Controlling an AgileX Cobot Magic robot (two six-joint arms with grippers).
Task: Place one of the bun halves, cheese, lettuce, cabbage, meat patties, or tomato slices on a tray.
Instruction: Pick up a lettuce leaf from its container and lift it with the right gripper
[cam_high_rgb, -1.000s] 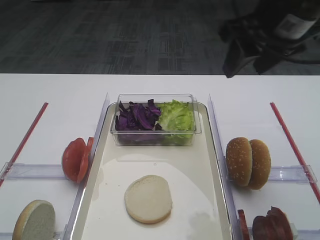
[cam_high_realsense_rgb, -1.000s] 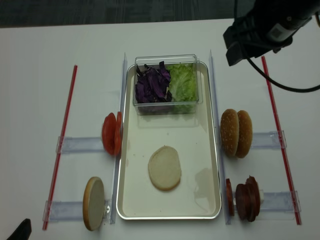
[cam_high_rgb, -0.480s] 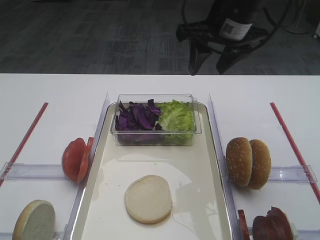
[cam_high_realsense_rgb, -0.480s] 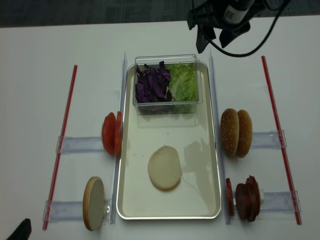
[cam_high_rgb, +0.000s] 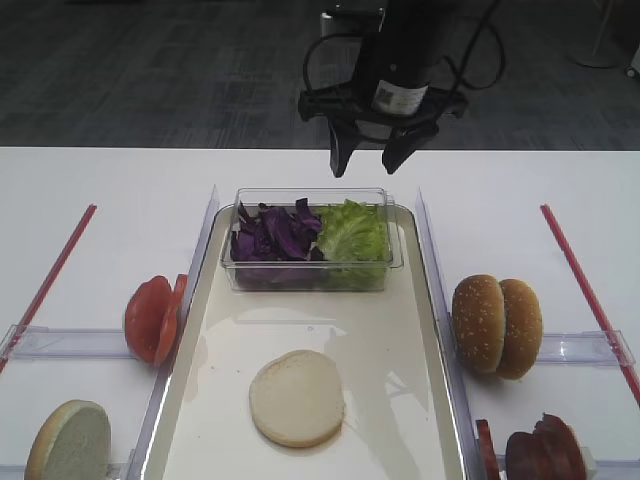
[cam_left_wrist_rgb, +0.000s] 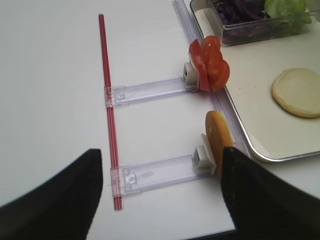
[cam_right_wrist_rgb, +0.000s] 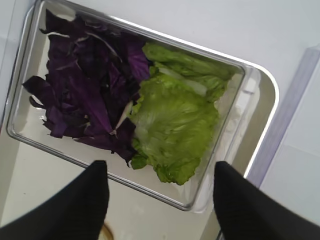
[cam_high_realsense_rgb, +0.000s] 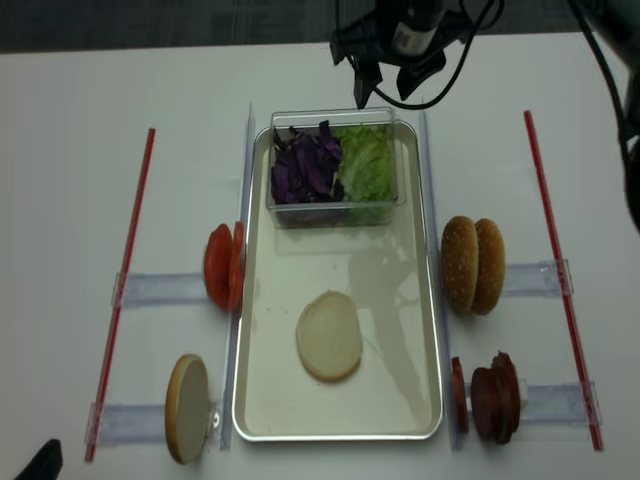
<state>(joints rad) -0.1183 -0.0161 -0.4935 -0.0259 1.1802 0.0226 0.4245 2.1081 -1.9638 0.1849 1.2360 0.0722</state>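
Observation:
A pale cut-face bun half (cam_high_rgb: 297, 397) lies flat on the cream tray (cam_high_rgb: 400, 330). At the tray's far end a clear tub (cam_high_rgb: 310, 278) holds purple cabbage (cam_high_rgb: 272, 232) and green lettuce (cam_high_rgb: 352, 232). My right gripper (cam_high_rgb: 362, 168) hangs open above the tub's back edge; in its wrist view the lettuce (cam_right_wrist_rgb: 175, 120) and cabbage (cam_right_wrist_rgb: 85, 85) lie below, beyond the empty fingers. My left gripper (cam_left_wrist_rgb: 161, 155) is open over the bare table, next to an upright bun half (cam_left_wrist_rgb: 219, 137). Tomato slices (cam_high_rgb: 152, 318) stand left of the tray. Meat patties (cam_high_rgb: 540, 450) stand right. Cheese is out of view.
Two sesame-crusted bun halves (cam_high_rgb: 497, 325) stand on edge on a clear rack (cam_high_rgb: 590, 347) right of the tray. Clear rails run along both long sides of the tray. Red strips (cam_high_realsense_rgb: 125, 270) (cam_high_realsense_rgb: 560, 270) lie on the white table near its left and right sides.
The right arm has swung in from the far right to above the back of the tub, its jaws staying open. Nothing on the table has moved.

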